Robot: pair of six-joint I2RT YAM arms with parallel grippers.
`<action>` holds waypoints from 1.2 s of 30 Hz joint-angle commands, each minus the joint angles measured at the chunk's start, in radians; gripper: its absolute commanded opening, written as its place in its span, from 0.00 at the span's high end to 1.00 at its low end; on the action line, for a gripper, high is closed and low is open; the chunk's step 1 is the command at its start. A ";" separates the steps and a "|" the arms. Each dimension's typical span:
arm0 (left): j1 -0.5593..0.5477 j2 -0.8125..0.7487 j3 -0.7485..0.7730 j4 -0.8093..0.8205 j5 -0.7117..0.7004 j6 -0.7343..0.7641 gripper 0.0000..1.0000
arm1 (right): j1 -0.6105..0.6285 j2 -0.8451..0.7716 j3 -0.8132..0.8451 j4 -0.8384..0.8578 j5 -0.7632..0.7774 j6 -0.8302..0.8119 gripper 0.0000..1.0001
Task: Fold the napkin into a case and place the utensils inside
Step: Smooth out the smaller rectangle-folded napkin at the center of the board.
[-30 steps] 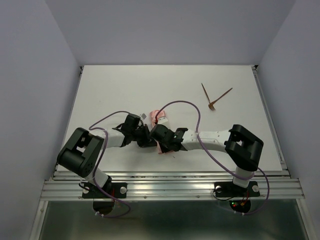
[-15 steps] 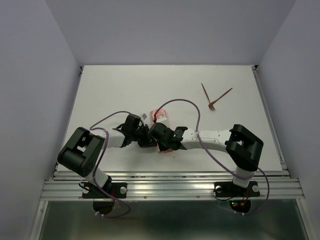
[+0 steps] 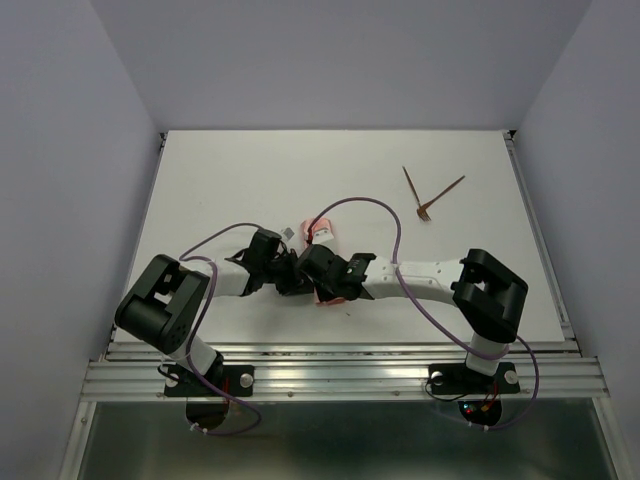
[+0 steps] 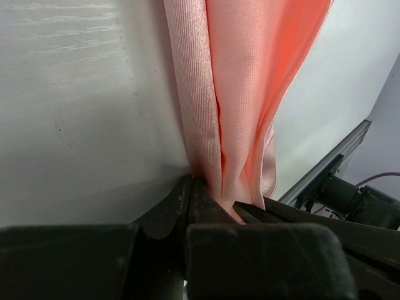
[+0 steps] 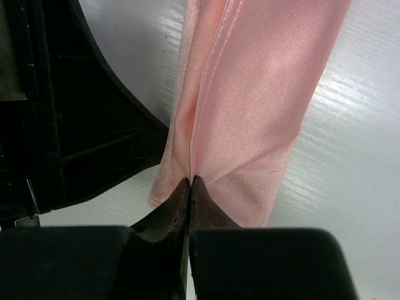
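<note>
At frame centre, the left gripper (image 4: 195, 187) and right gripper (image 5: 189, 182) are both clamping folds of the napkin (image 4: 240, 94), seemingly to hold its creases, while utensils (image 3: 425, 197) are lying upper right.

Top view: napkin (image 3: 322, 232) mostly hidden under left gripper (image 3: 285, 272) and right gripper (image 3: 318, 270); only pink scraps show. Wrist views: cloth cut off by top edge, layer count unclear. Utensils (image 3: 428, 195) near bench (image 3: 250, 180) far-right corner: too small for detail. Grey speck (image 3: 288, 232) beside napkin: unidentifiable.
</note>
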 commanded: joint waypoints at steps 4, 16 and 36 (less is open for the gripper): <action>-0.010 -0.011 -0.039 -0.027 -0.028 0.015 1.00 | 0.011 -0.028 0.020 0.069 0.003 -0.002 0.99; -0.010 -0.127 0.005 -0.206 -0.212 0.028 0.80 | 0.011 -0.066 0.014 0.075 0.027 -0.033 0.58; -0.006 -0.097 0.252 -0.294 -0.283 0.039 0.16 | -0.227 -0.273 -0.112 0.080 0.061 0.101 0.30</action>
